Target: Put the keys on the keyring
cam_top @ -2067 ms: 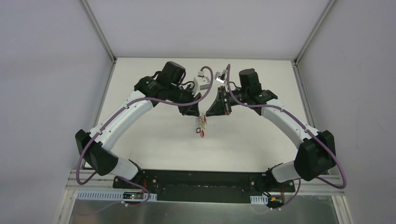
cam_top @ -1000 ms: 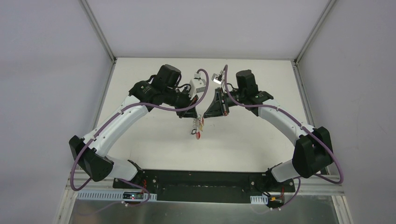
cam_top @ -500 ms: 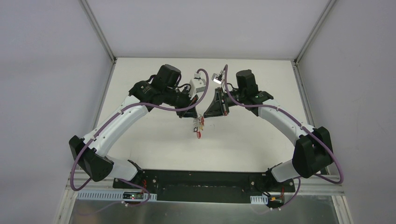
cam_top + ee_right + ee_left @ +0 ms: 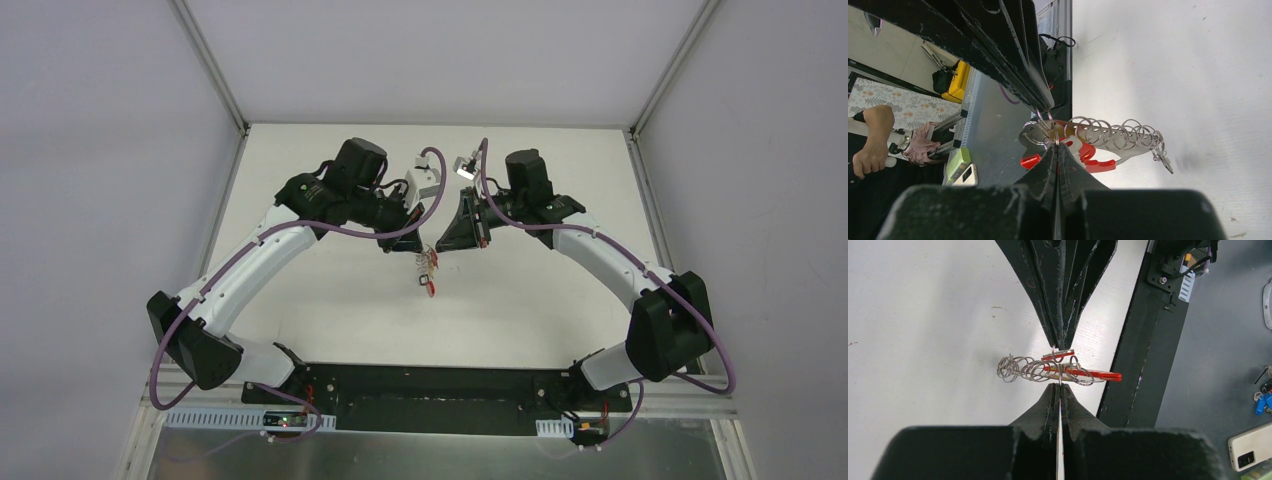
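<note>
Hanging clear of the worktop, between two hands: one keyring of thin silver wire, with red pieces hanging from it. A row of small silver rings was strung along it. Location: mid-worktop, off the surface, just below the point where the hand tips stood nose to nose.

Left hand: clenched, tips nipping thin wire near the keyring's middle.
Right hand: clenched likewise, from the opposite side. Whether each pinched the keyring's own wire or one of the rings could not be told.

Of the keys, little showed. A red piece on the wire was likely one, and a tiny silver bit dangling at the far end was perhaps another. The rest were too small to make out.

Handling, as judged:
- Light, all hard metal and plastic, nothing fragile.
- Stiff in each part but loose as a whole, so the rings would slide and swing at any tilt.
- Thin wire looked slippery and apt to twist out of a pinch.
- Best hold for the keyring was its thin wire; for a key, its plastic head, flat-on.
</note>
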Controlling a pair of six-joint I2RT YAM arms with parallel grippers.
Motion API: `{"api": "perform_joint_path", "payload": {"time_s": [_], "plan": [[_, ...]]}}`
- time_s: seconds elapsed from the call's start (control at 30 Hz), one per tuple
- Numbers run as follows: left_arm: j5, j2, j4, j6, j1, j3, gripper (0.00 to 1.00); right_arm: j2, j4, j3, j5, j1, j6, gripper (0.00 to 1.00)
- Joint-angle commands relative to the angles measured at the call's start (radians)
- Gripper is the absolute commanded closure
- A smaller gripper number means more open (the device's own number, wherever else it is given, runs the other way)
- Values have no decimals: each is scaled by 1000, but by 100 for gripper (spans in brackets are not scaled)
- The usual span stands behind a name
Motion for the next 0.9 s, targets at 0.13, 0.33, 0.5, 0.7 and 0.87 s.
{"api": "perform_joint_path", "payload": {"time_s": [0.13, 0.33, 0.5, 0.7, 0.87], "plan": [[22, -33, 32, -6, -10, 6, 100, -20, 49, 6, -33, 5, 9, 100], [16, -31, 33, -6, -10, 6, 100, -30, 50, 5, -53, 5, 12, 100], [11, -31, 35, -7, -10, 6, 100, -33, 51, 6, -77, 4, 15, 100], [6, -29, 36, -7, -10, 6, 100, -33, 65, 5, -102, 7, 32, 100], [5, -24, 35, -8, -10, 8, 100, -35, 78, 5, -111, 8, 57, 100]]}}
